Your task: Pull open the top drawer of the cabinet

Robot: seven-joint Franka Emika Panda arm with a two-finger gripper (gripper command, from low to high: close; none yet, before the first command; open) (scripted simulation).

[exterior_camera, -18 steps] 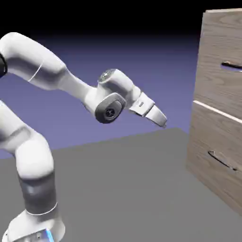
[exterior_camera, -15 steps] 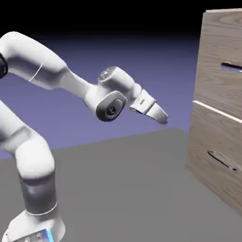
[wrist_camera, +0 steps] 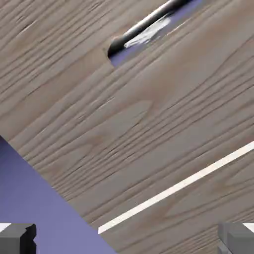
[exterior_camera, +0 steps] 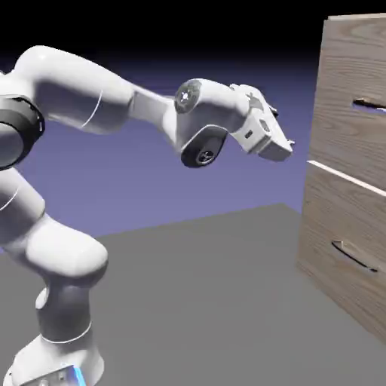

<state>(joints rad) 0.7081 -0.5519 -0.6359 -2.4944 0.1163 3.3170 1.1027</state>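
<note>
The cabinet (exterior_camera: 348, 197) stands at the exterior view's right, tall and of light brown wood grain. Its top drawer (exterior_camera: 345, 113) carries a slim dark handle (exterior_camera: 369, 105); a pale seam (exterior_camera: 343, 176) splits it from the bottom drawer (exterior_camera: 339, 249). My gripper (exterior_camera: 283, 148) hangs in the air a short way left of the cabinet front, just above the seam and lower than the handle, touching nothing. In the hand view the top drawer (wrist_camera: 124, 109) fills most of the picture, tilted, with its handle (wrist_camera: 149, 24) at the top. The gripper (wrist_camera: 127, 240) is open; its fingertips (wrist_camera: 17, 238) hold nothing.
The bottom drawer's handle (exterior_camera: 353, 258) sits low on the cabinet. The grey table (exterior_camera: 203, 301) spreads below the arm. My white arm (exterior_camera: 98, 105) arches in from the left. The seam (wrist_camera: 173, 187) runs slantwise through the hand view, with blue-violet backdrop (wrist_camera: 34, 198) at lower left.
The arm has swung up and to the right, carrying the hand higher and closer to the cabinet front. The drawers have not moved.
</note>
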